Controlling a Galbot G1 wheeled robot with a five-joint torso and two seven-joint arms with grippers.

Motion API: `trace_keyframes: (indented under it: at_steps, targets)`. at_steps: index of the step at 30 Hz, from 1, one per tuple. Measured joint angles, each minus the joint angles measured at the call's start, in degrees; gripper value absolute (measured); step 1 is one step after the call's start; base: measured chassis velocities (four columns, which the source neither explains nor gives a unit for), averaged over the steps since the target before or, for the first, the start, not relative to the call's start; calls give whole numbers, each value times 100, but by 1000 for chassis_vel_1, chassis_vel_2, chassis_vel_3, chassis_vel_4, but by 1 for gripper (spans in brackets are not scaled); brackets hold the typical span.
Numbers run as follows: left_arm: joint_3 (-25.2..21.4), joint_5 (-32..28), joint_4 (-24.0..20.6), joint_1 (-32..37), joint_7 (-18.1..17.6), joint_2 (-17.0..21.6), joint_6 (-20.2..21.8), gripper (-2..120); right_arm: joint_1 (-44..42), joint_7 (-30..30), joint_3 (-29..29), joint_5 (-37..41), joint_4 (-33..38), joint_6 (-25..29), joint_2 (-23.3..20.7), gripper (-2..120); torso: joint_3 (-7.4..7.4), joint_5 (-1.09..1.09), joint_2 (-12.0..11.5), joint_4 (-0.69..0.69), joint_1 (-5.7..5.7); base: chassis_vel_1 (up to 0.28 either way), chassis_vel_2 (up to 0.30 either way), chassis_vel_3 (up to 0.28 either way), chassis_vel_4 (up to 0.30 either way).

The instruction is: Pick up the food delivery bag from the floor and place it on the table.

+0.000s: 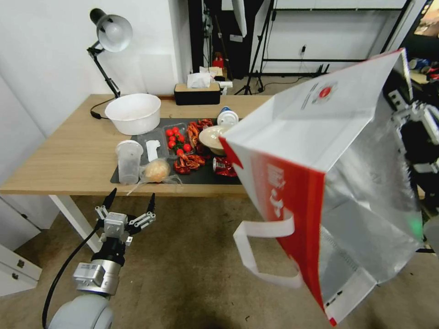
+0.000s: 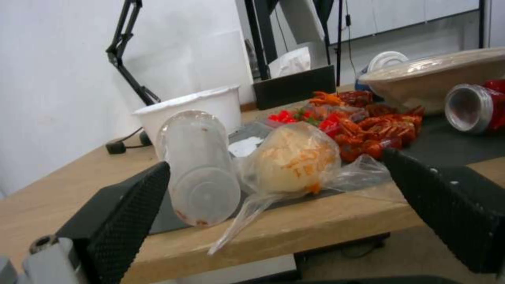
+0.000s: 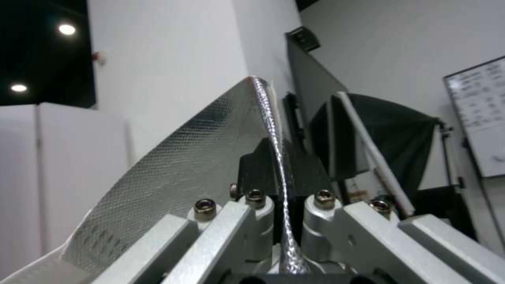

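Silver foil rim of the food delivery bag (image 3: 184, 173) pinched tight between the closed fingers of the right claw (image 3: 279, 189). Bag (image 1: 329, 183) held clear of the floor (image 1: 192, 274), tilted on its side, open mouth and foil lining turned toward the camera, white strap handle (image 1: 260, 251) dangling below. Hanging in front of the worktop (image 1: 68, 155), near its right part, covering some of the dark grey mat (image 1: 206, 176). Left claw (image 1: 130, 201) spread open and empty, low before the worktop's front edge, just short of the clear plastic cup (image 2: 197, 173) and the bagged bun (image 2: 294, 157). Beyond those: white bowl (image 1: 133, 112), tomatoes (image 1: 177, 139), crushed red can (image 2: 473, 108).
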Motion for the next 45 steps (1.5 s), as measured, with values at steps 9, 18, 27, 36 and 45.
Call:
trace_keyframes:
  at_steps: [9, 18, 27, 36, 45]
  targets:
    - [25, 86, -44, 70, 2, -59, -30, 100, 529, 959, -210, 48, -282, 4, -303, 0, -2, 0, -4, 0, -1, 0, 0, 0, 0]
    - [48, 187, -71, 123, 8, -109, -55, 100, 1245, 1935, -608, 108, -676, 5, -526, 0, -3, 0, -5, 0, -2, 0, 0, 0, 0]
    - [67, 257, -118, 166, 13, -154, -61, 100, 1815, 2644, -1053, 213, -1060, 160, -569, 0, -4, -1, -6, 0, -3, 0, 0, 0, 0]
    - [69, 345, -132, 202, 14, -168, -114, 100, 2189, 2612, -1442, 390, -1611, 327, -540, 0, -4, 0, -7, 0, -3, 0, 0, 0, 0]
    - [76, 351, -150, 219, 27, -154, -137, 100, 2298, 2453, -1568, 364, -2137, 326, -651, 0, -4, 0, -8, 0, -3, 0, 0, 0, 0]
